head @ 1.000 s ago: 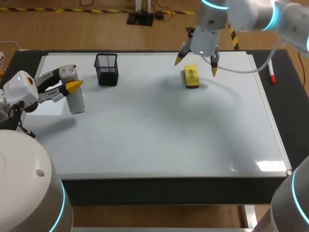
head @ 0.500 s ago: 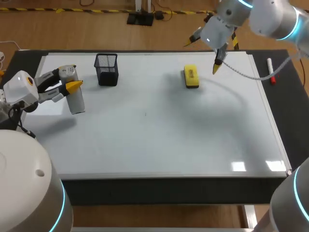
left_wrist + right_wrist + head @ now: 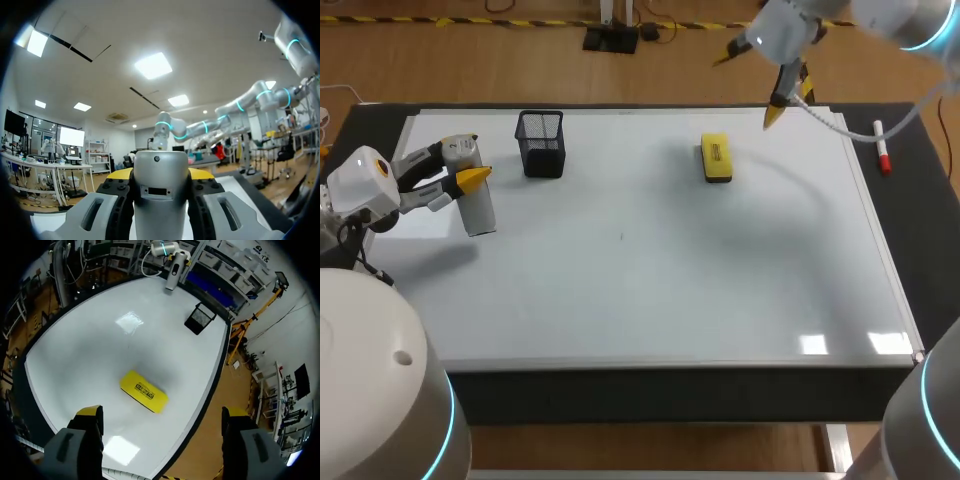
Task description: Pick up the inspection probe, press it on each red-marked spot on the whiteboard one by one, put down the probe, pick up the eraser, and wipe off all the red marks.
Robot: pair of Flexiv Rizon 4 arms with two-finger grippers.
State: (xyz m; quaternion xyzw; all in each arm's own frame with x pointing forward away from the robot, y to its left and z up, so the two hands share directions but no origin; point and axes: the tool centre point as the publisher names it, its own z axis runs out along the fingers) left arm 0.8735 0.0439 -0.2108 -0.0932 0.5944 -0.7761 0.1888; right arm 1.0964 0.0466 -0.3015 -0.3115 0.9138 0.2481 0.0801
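Observation:
The inspection probe (image 3: 477, 205), a grey cylinder, stands upright over the whiteboard's (image 3: 650, 280) left edge, and my left gripper (image 3: 460, 178) is shut on its upper part. From the left wrist camera the probe (image 3: 161, 210) fills the space between the yellow tips of the left gripper (image 3: 161, 176). The yellow eraser (image 3: 716, 159) lies flat at the board's far middle. My right gripper (image 3: 752, 85) hangs open, high above the far edge just right of the eraser. From the right wrist the eraser (image 3: 143, 391) lies well below the spread right gripper (image 3: 161, 420). I see no red marks on the board.
A black mesh pen holder (image 3: 541, 143) stands at the far left of the board, close to the probe. A red-capped marker (image 3: 882, 146) lies on the dark mat beyond the board's right edge. The pen holder (image 3: 199, 318) also shows from the right wrist.
My right gripper has risen and drawn back to the right, away from the eraser, staying open. The left arm and the probe have not moved.

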